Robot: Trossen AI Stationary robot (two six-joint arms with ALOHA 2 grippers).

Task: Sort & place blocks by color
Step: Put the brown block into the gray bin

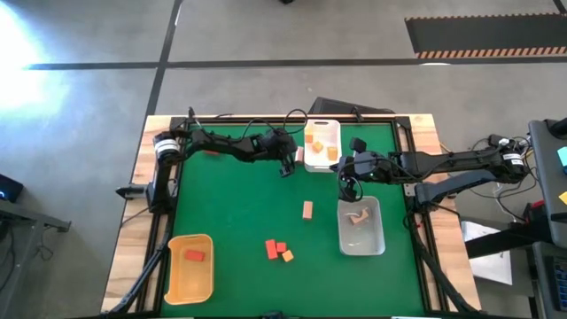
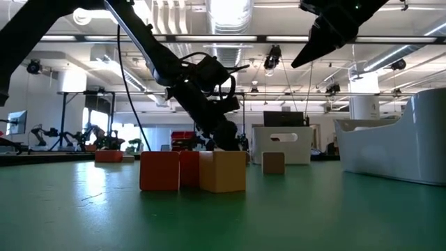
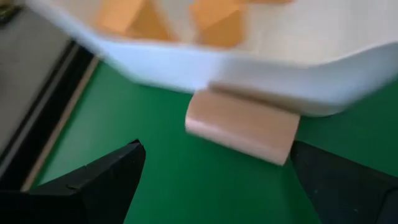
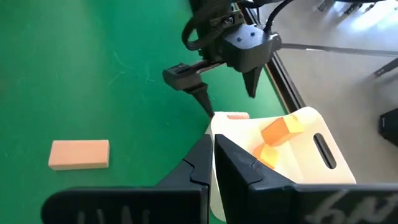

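Tan bar [image 3: 242, 126] lies against the white tray [image 1: 324, 135], upper centre; open, empty left end effector [image 1: 286, 167] should straddle it squarely. Right end effector [image 1: 347, 188] is closed, empty.

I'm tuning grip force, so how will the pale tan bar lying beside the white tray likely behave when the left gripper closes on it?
The pale tan bar looks like solid wood with flat faces, so it is probably stiff and should not roll. It lies against the white tray, so a nudge may shove the tray. The left gripper is open short of it; smooth sides might slip under a light squeeze.
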